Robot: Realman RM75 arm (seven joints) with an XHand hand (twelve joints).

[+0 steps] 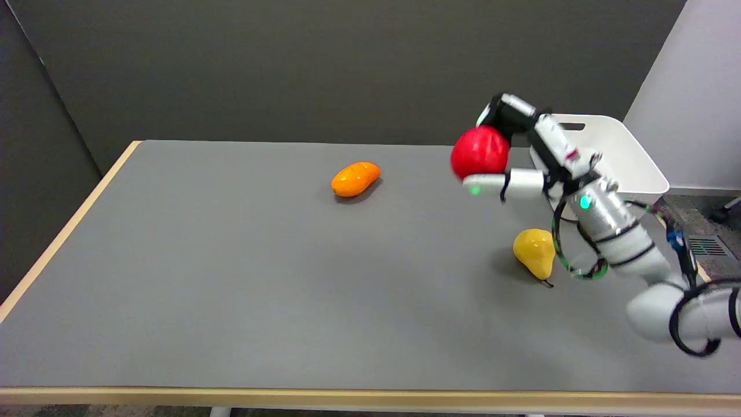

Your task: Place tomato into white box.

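1. Right robot hand [524, 156] grasping tomato [480, 152], raised above desk [231, 278].
2. Tomato just left of white box [631, 156].
3. Pear [535, 252] under arm, orange fruit [355, 178] well left.

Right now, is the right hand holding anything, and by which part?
Yes: the right hand holds the tomato off the table, fingers over its top and one under its bottom.
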